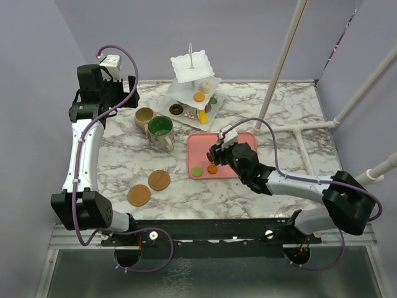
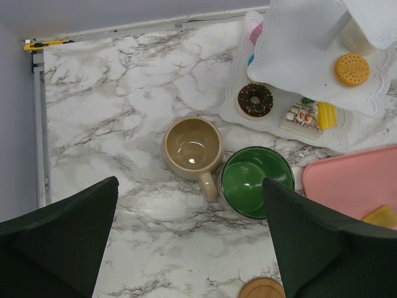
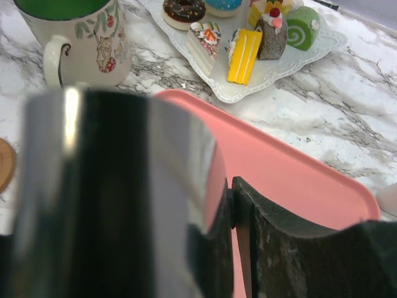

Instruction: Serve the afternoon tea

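The left gripper point(image 2: 189, 248) is held wide open above the table point(image 2: 124, 93), and nothing is gripped or touched by its fingers point(image 2: 59, 248). Below and between them the beige mug point(image 2: 192, 148) and the green mug point(image 2: 257, 182) are seen, standing upright and touching each other. Just beyond the mugs the stand point(image 2: 310, 56) is placed, with a donut point(image 2: 255, 100) and cake slices on its lowest tier and an orange biscuit point(image 2: 352, 68) on the tier above.

The right gripper point(image 1: 218, 155) is held over the pink tray point(image 1: 248, 139). Its fingers are set about half closed on a glossy black tong point(image 3: 118, 186), which is pressed close against one finger point(image 3: 310, 254) and blocks much of the wrist view. An orange pastry point(image 1: 212, 168) is seen on the tray at the tong's tip; whether it is pinched cannot be told. A green pastry point(image 1: 196, 171) lies just beside it. Two coasters point(image 1: 159, 180) are laid on the table nearer the arms, well apart from the mugs.
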Controlling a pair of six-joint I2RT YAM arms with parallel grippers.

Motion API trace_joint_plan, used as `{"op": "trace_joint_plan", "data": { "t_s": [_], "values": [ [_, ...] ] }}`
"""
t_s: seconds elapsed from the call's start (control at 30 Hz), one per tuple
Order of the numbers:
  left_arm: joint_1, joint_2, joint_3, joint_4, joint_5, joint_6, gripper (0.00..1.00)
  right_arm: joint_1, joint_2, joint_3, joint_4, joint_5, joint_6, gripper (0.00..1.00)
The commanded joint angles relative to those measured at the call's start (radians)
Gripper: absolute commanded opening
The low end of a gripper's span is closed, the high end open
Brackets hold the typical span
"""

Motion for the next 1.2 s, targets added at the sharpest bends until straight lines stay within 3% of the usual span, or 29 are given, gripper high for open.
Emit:
{"op": "trace_joint_plan", "data": {
  "t_s": [0.0,0.57,0.9,1.17],
  "values": [
    [0.006,-0.024,0.013,0.007,0.018,-0.007,0.99,0.006,0.047,-0.029,0.092,0.053,0.035,0.59],
    [0.007,-0.016,0.017,0.007,0.013,-0.002,0.99,0.006,0.11,-0.035,0.106,0.04,0.068,0.64],
    [0.006,-0.017,0.018,0.008,0.006,0.002,0.99,0.01,0.172,0.025,0.095,0.067,0.056,0.49],
    [0.006,-0.014,0.023,0.008,0.003,0.009,0.99,0.009,0.132,0.068,0.115,0.094,0.023,0.37]
  ]
}}
